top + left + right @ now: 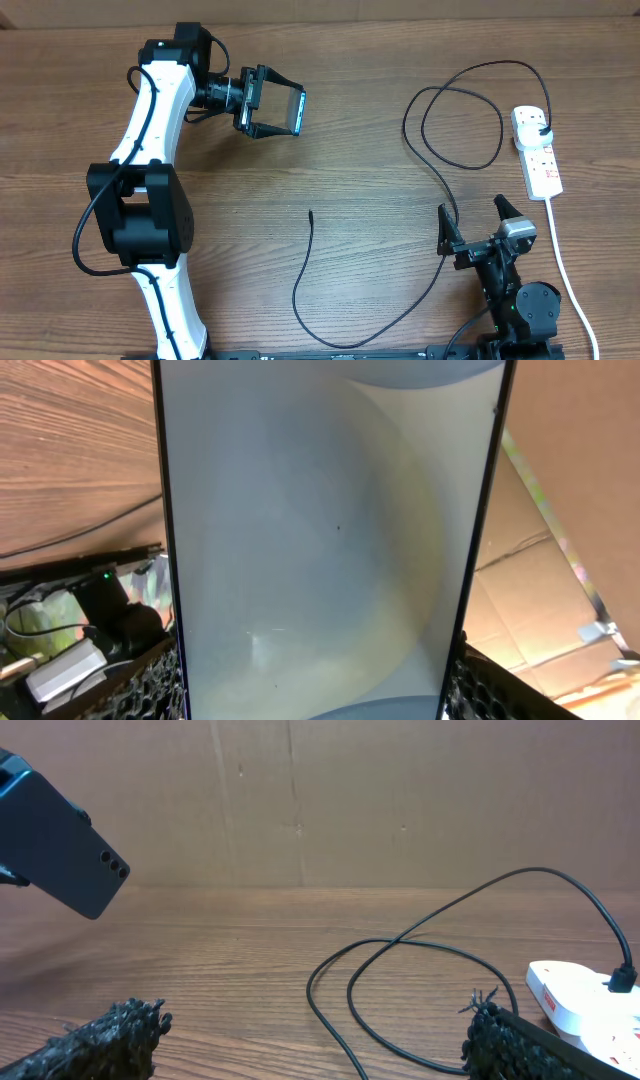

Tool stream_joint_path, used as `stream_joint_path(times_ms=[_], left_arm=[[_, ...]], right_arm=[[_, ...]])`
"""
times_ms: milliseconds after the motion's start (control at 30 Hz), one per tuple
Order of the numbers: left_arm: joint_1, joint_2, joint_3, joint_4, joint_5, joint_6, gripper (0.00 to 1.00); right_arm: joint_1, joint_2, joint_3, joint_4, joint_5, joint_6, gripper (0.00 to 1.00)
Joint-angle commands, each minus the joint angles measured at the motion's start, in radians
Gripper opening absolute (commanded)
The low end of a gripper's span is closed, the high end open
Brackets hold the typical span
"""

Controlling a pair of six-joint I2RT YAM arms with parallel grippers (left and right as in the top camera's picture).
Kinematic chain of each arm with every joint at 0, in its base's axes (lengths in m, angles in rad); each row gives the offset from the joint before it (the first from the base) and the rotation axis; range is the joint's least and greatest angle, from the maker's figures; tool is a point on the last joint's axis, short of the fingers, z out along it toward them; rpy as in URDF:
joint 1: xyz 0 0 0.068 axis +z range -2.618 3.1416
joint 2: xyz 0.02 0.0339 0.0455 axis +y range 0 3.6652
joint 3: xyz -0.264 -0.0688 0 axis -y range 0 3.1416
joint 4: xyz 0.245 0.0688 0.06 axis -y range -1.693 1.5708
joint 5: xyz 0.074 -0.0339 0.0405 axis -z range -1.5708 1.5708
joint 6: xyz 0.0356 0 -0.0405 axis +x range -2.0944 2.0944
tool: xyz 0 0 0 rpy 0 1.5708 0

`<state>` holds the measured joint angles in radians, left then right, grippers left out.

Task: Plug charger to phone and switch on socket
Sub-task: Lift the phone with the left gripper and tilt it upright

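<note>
My left gripper [288, 108] is shut on the phone [299, 110] and holds it off the table at the upper left, its pads [150, 682] against the long edges. The phone's pale face [330, 540] fills the left wrist view. Its dark back [60, 855] shows at the upper left of the right wrist view. The charger's black cable [455, 160] loops from a plug head [541, 133] seated in the white socket [542, 170] and runs down past my right gripper [472, 222]. Its free tip [310, 213] lies mid-table. The right gripper [315, 1040] is open over the cable loop [400, 945], touching nothing.
The socket's white cord [565, 270] runs down the right side toward the table's front edge. In the right wrist view the socket [590, 1005] lies just right of my right fingertip [510, 1040]. A cardboard wall [320, 800] stands behind the table.
</note>
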<state>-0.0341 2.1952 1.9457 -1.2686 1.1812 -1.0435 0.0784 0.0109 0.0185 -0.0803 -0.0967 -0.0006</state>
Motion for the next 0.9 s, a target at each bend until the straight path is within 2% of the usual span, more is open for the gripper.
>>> stream_joint_path(times_ms=[0,133,300,500,633,867], left_arm=[[-0.006,-0.006,0.029,-0.003,-0.028,0.02,0.04],[-0.008,-0.006,0.029,-0.003,-0.062,0.027,0.04],[-0.022,-0.006,0.029,-0.003,-0.171,0.027,0.04],[-0.039,-0.006,0.029,-0.003,-0.208,0.036,0.04],[-0.039,-0.006,0.029,-0.01,-0.26,0.104,0.04],[-0.039,-0.006,0.029,-0.017,-0.276,0.105,0.04]], right_arm=[[-0.002,-0.008,-0.01,0.003,0.006,-0.003,1.0],[-0.002,-0.008,-0.01,0.003,0.006,-0.003,1.0],[-0.002,-0.008,-0.01,0.003,0.006,-0.003,1.0],[-0.002,-0.008,-0.01,0.003,0.006,-0.003,1.0],[-0.002,-0.008,-0.01,0.023,0.006,-0.003,1.0],[-0.001,-0.008,-0.01,0.113,-0.117,0.005,1.0]])
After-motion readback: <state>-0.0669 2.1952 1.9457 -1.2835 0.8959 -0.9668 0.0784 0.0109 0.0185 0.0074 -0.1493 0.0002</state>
